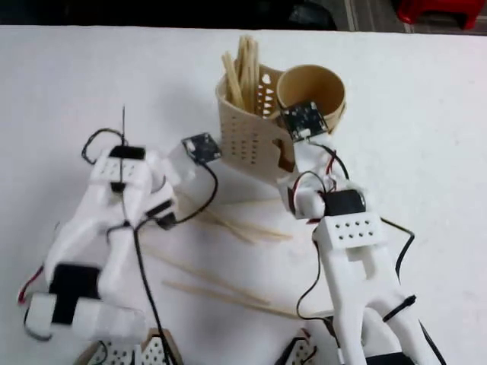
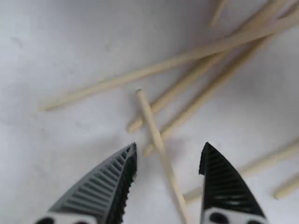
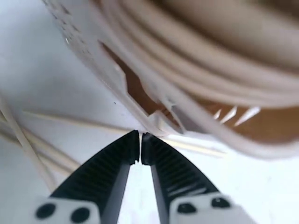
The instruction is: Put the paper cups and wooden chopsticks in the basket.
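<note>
high view: basket (image 1: 247, 141) at upper centre holds a paper cup (image 1: 310, 90) and upright chopsticks (image 1: 243, 65); loose chopsticks (image 1: 251, 230) lie on the counter (image 1: 426, 152) at centre, nearer the left arm (image 1: 122, 190).
left wrist view: left hand (image 2: 169, 145) open, one chopstick (image 2: 154, 135) between its jaws, long axis along the reach.
right wrist view: right hand (image 3: 140, 139) closed, empty, tips at the basket's wall.

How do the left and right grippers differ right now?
The left gripper is open; the right gripper is shut. The left gripper hangs over loose chopsticks on the table, one lying between its open jaws; the right gripper sits at the wall of the basket. Both point down at the table.
</note>
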`<state>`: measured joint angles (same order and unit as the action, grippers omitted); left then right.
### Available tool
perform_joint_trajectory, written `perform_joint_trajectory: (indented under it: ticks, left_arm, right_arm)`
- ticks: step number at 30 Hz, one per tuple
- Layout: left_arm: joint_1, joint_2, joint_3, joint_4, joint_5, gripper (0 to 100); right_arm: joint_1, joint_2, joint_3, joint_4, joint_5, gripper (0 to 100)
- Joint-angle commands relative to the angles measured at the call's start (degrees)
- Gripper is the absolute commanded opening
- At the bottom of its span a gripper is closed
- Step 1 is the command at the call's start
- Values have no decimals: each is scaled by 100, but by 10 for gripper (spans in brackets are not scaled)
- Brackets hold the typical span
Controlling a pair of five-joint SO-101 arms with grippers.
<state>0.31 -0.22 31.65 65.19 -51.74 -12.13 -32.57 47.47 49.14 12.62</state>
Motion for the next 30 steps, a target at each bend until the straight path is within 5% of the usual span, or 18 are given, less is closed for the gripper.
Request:
perform_joint_trajectory:
  ticks: [1, 15, 24, 30]
  left_arm:
    - [13, 804, -703, 26, -70, 207]
    - [338, 1833, -1354, 1363, -668, 20]
    - [242, 1684, -1442, 2110, -730, 22]
    - [-154, 514, -1442, 2927, -1547, 22]
  right_arm:
    - [57, -163, -44, -84, -53, 19]
    - [57, -163, -26, -154, -35, 19]
    - [66, -163, -26, -163, -35, 19]
    - [66, -163, -26, -163, -35, 19]
